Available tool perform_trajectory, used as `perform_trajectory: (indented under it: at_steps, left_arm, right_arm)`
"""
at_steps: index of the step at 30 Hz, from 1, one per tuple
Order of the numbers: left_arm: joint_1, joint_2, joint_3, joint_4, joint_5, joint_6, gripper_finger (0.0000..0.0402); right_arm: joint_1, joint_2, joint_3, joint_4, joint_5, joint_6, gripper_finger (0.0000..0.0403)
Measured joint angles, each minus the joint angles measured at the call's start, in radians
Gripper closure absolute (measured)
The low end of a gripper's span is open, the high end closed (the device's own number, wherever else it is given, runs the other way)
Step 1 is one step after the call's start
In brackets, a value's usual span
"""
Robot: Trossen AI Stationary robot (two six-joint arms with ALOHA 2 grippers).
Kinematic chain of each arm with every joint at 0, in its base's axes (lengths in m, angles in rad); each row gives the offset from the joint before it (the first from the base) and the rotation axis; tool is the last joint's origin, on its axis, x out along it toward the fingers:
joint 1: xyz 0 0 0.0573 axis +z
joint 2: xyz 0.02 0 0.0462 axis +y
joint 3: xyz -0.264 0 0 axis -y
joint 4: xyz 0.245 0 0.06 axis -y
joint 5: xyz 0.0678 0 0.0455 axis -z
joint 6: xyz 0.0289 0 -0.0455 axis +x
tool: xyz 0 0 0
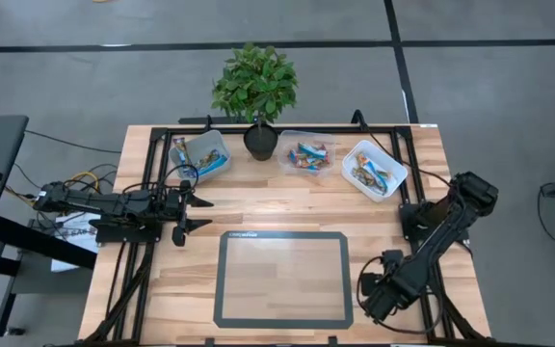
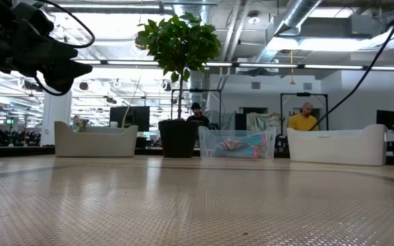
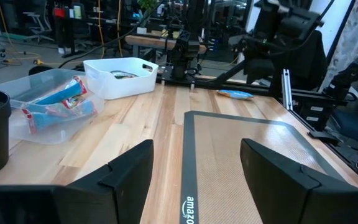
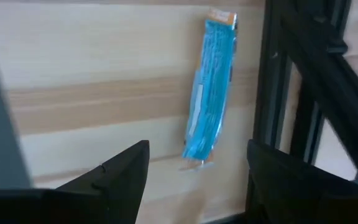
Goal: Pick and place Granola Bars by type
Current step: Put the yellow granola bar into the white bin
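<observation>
Just ahead of the right hand (image 4: 194,171), whose fingers stood wide apart and empty, lay a blue granola bar (image 4: 211,87) flat on the bench (image 4: 104,74), beside a black frame rail (image 4: 272,93). Its wrapper looked thin, light, crinkly and probably slippery, so a pinch across the narrow middle seemed best. Blue film, orange end. The left hand (image 1: 183,212) waited open, holding nothing.

grey floor (image 1: 489,87) with dark lines surrounds the wooden tabletop (image 1: 287,193); bright ceiling lights (image 2: 299,41), ducts (image 2: 306,17), two seated people (image 2: 305,117) behind.
</observation>
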Motion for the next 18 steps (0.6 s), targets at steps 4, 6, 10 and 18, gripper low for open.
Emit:
perform_trajectory:
  at_steps: [4, 6, 10, 18]
  left_arm:
    - [0.0, 0.0, 0.0, 0.0, 0.001, -0.005, 0.0168]
    - [0.0, 0.0, 0.0, 0.0, 0.001, -0.01, 0.0168]
    - [0.0, 0.0, 0.0, 0.0, 0.001, -0.014, 0.0168]
    - [0.0, 0.0, 0.0, 0.0, 0.001, -0.019, 0.0168]
  right_arm:
    - [0.006, 0.0, -0.091, 0.098, -0.008, 0.003, 0.0138]
    - [0.006, 0.0, -0.128, 0.122, -0.007, 0.003, 0.0138]
    - [0.006, 0.0, -0.191, 0.17, -0.005, 0.002, 0.0138]
    - [0.019, 0.0, -0.308, 0.3, -0.038, -0.004, 0.0138]
